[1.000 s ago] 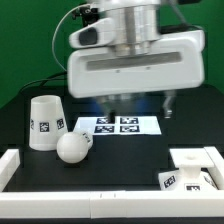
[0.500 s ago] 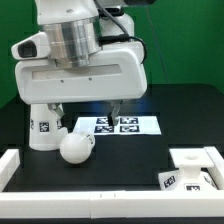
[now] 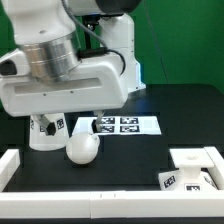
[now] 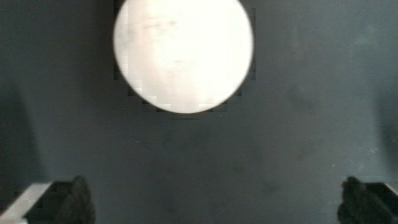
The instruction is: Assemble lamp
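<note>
The white ball bulb point(image 3: 82, 150) lies on the black table beside the cone shade point(image 3: 45, 131), whose top my arm hides. The angular base block point(image 3: 195, 168) with a tag sits at the front of the exterior view's right. My gripper point(image 3: 68, 124) hangs just above and behind the bulb, over the shade. In the wrist view the bulb point(image 4: 182, 55) shows as a white oval ahead of my gripper point(image 4: 215, 203). The dark fingertips point(image 4: 63, 201) stand wide apart with only black table between them. The gripper is open and empty.
The marker board point(image 3: 122, 125) lies flat behind the bulb. A low white wall point(image 3: 90, 207) runs along the table's front edge and up the exterior view's left side. A green backdrop stands behind.
My arm has swung from the middle to the exterior view's left and come lower, now over the shade and bulb. The bulb has rolled a little to the right; the other lamp parts have not moved.
</note>
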Controlling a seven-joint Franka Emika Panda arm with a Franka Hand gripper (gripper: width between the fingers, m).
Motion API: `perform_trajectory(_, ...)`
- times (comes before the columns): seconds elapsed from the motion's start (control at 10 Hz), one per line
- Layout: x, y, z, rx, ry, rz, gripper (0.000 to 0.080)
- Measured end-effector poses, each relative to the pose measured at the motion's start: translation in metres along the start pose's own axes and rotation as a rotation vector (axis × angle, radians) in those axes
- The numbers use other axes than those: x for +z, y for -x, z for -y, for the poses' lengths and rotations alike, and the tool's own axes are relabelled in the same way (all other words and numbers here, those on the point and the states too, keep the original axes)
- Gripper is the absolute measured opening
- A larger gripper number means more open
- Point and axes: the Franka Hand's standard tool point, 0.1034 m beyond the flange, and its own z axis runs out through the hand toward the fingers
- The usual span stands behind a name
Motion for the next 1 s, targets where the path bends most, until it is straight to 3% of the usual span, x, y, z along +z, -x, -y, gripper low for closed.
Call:
perform_trajectory(0.1, 0.003, 0.010, 0.003, 0.018, -0.019, 0.140, 0.0699)
perform_trajectory(0.2, 0.004, 0.008, 0.008, 0.063, -0.031, 0.263, 0.0699)
perform_trajectory(0.4, 0.011, 0.009, 0.020, 0.104, -0.023, 0.377, 0.0699)
perform_trajectory(0.6, 0.014, 0.012, 0.016, 0.105, -0.031, 0.470, 0.0699)
perform_trajectory(0.7, 0.014, 0.015, 0.013, 0.095, -0.020, 0.486, 0.0699)
perform_trajectory(0.8, 0.016, 0.024, 0.003, 0.091, 0.014, 0.538, 0.0699)
perform_trajectory(0.9, 0.018, 0.025, -0.002, 0.079, 0.075, 0.569, 0.0699)
perform_trajectory(1.0, 0.019, 0.024, 0.001, 0.070, 0.084, 0.570, 0.0699)
